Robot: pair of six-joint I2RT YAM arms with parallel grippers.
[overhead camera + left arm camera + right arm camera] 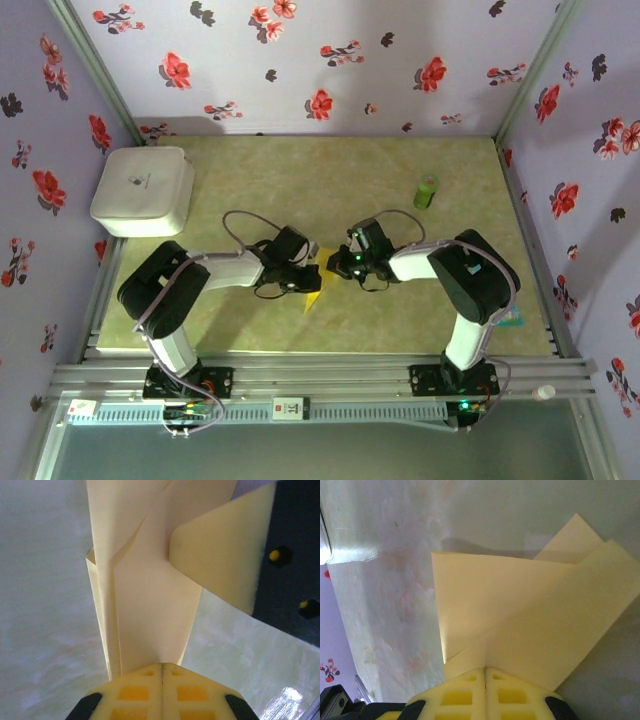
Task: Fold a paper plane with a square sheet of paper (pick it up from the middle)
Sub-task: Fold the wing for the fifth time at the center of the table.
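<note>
Fingers: left fingers [135, 695] and right fingers [515, 697] are both pressed shut, each pinching the square sheet of paper [312, 292].
Sheet: partly folded, to the right of the white box [143, 190] and nearer than it, over the desk [300, 170].
Handling: light, limp, easily creased or torn; probably best held at doubled layers.
Hidden: from above the arms cover most of it; I cannot tell whether it touches the desk.

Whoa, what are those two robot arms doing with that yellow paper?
They are folding a paper plane. The left gripper and the right gripper are both shut on the yellow paper, facing each other mid-table. The paper already has several folds and flaps, but it is not a finished plane. A white box and a green cylinder sit at the back, untouched.
</note>
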